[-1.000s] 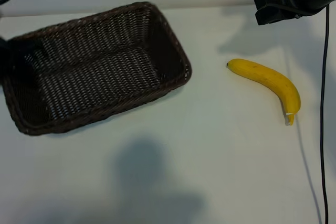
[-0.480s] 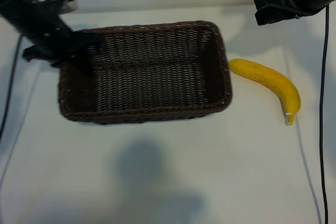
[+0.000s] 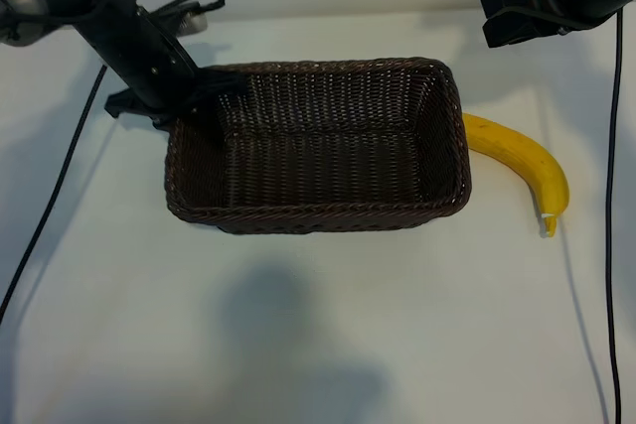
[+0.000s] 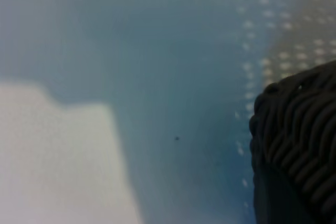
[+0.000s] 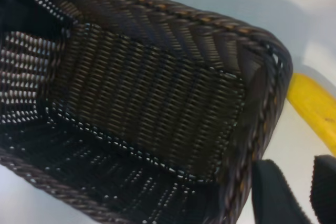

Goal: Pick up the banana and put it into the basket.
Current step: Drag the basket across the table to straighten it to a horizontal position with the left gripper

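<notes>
The dark brown woven basket (image 3: 318,217) lies mid-table, its right end touching and covering the tip of the yellow banana (image 3: 522,161). My left gripper (image 3: 195,98) is shut on the basket's far left corner rim; the left wrist view shows only a piece of that wicker rim (image 4: 299,129) over the table. My right gripper (image 3: 509,15) hangs open above the table's far right, behind the banana, holding nothing. In the right wrist view its dark fingertips (image 5: 273,192) show at the lower right, beyond the basket's end wall (image 5: 257,103), with the banana (image 5: 315,108) just outside it.
Black cables trail down the table's left side (image 3: 50,206) and right side (image 3: 611,245). The white tabletop (image 3: 318,345) stretches in front of the basket, with a soft shadow on it.
The left arm has come in from the left, dragging the basket to the right and turning it square until its right end meets the banana. The right arm and banana have stayed still.
</notes>
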### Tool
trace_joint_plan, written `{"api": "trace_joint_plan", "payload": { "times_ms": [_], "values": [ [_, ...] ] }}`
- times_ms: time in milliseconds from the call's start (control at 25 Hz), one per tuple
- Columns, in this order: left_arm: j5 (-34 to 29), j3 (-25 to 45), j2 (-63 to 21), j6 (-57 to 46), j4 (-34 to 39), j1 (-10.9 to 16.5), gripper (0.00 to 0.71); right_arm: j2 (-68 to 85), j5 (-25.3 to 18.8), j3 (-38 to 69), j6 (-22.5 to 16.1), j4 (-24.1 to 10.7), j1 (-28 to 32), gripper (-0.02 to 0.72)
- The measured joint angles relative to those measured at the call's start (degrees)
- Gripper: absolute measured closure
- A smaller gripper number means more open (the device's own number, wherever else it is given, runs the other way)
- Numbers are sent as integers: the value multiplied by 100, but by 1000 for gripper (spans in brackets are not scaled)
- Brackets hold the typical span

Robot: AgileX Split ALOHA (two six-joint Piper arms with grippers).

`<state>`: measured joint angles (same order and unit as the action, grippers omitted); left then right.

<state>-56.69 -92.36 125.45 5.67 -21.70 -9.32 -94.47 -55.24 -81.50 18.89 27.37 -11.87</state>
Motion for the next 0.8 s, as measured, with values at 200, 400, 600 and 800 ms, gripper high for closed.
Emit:
{"api": "trace_joint_plan", "payload": {
  "times_ms": [200, 400, 600, 800],
  "values": [
    [88, 0, 132, -31, -286, 0, 526, 0, 6, 0, 0, 4, 0, 470],
    [136, 0, 139, 23, -341, 0, 526, 0, 10, 0, 0, 6, 0, 470],
    [136, 0, 140, 134, -341, 0, 526, 0, 10, 0, 0, 17, 0, 470],
    [54, 0, 140, 140, -341, 0, 526, 0, 11, 0, 0, 24, 0, 470]
  ]
}}
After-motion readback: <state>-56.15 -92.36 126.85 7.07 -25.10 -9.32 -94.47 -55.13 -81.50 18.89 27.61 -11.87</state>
